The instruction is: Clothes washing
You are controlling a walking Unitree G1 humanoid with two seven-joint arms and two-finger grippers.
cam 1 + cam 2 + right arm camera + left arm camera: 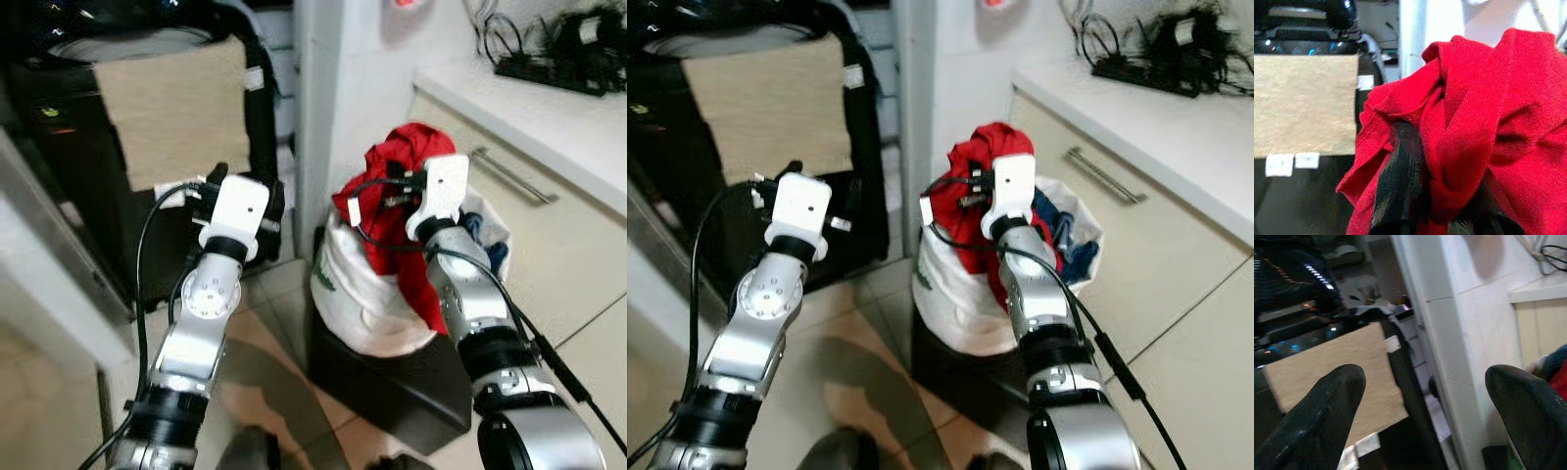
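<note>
Right gripper (1435, 196) clamping a red garment (402, 157) above the white laundry bag (362, 294), left gripper (1425, 416) hovering, jaws apart, near the washing machine (118, 108).

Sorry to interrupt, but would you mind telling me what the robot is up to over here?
It is doing laundry. The right gripper has closed on a red garment and holds it bunched above the white laundry bag, which sits on a dark box beside the cabinet. Blue clothes remain in the bag. The left gripper hangs open and empty, facing the dark washing machine.
</note>
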